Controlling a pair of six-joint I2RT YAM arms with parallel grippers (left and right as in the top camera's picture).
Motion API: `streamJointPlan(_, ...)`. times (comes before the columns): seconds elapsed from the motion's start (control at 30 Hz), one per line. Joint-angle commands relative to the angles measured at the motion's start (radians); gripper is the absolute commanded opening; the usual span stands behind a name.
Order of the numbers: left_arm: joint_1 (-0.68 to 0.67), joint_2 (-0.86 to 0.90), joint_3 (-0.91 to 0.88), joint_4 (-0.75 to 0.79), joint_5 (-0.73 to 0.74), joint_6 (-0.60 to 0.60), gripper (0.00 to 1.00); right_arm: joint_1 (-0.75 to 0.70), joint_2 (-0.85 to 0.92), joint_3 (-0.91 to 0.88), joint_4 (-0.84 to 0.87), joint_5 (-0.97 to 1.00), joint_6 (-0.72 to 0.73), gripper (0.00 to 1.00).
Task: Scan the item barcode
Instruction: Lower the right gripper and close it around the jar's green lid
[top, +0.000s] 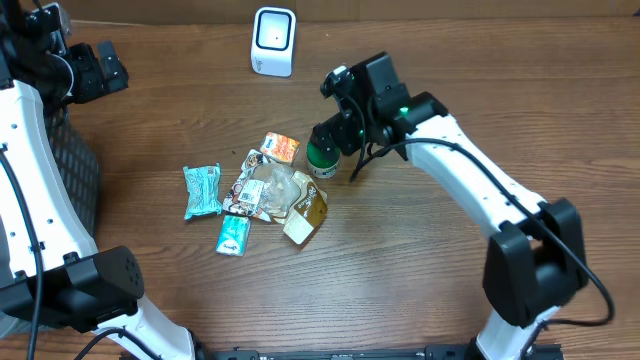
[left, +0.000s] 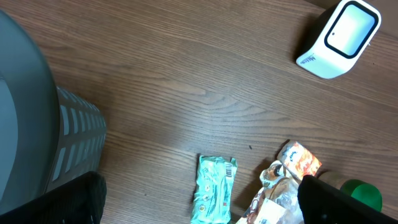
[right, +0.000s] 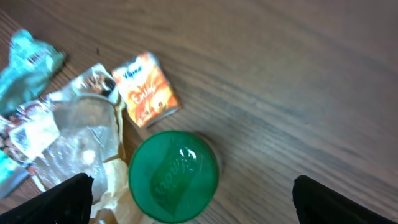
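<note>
Overhead, the right tool (top: 330, 142) hangs over a green-lidded tub (top: 322, 157) that stands upright on the bench (top: 450, 300), at the right edge of a small heap of goods. Its fingers are wide apart: in the right wrist view they show only as dark shapes at the two lower corners, with the round green lid low in the picture between them and bare wood to the right. They seem to be clear of the tub, though the overhead angle is too cluttered to be sure.

Just left of the tub lies an orange packet (top: 281, 148). Below that lies a crumpled clear wrapper (top: 268, 190), with a brown carton (top: 305, 215) tilted against its right side. A teal packet (top: 202, 190) lies flat at the left of the heap, a printed barcode visible at one end in the left wrist view, and a smaller blue sachet (top: 232, 235) sits nearest the front edge.

The white scanner (top: 273, 40) stands at the back of the bench, well apart from the heap, its window facing forward.

The left tool (top: 97, 68) is raised at the far left corner, above a dark mesh basket (top: 75, 170), its fingers spread wide with nothing between them
</note>
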Motion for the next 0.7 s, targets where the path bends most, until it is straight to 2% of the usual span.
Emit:
streamJointPlan(0.0,-0.002,0.0,0.006,0.002,0.011,-0.007,1.0,0.031,0.042,0.026,-0.001,-0.016,0.001,1.0)
streamJointPlan(0.43,-0.002,0.0,0.006,0.002,0.011,-0.008,1.0,0.071,0.116,0.026,0.007,-0.011,0.057,1.0)
streamJointPlan(0.5,-0.002,0.0,0.006,0.002,0.011,-0.007,0.99,0.071,0.126,0.026,0.008,-0.002,0.06,0.96)
streamJointPlan(0.63,-0.002,0.0,0.006,0.002,0.011,-0.007,1.0,0.068,0.134,0.026,0.014,0.093,0.108,0.96)
streamJointPlan(0.67,-0.002,0.0,0.006,0.002,0.011,-0.007,1.0,0.068,0.135,0.026,0.014,0.121,0.109,0.92)
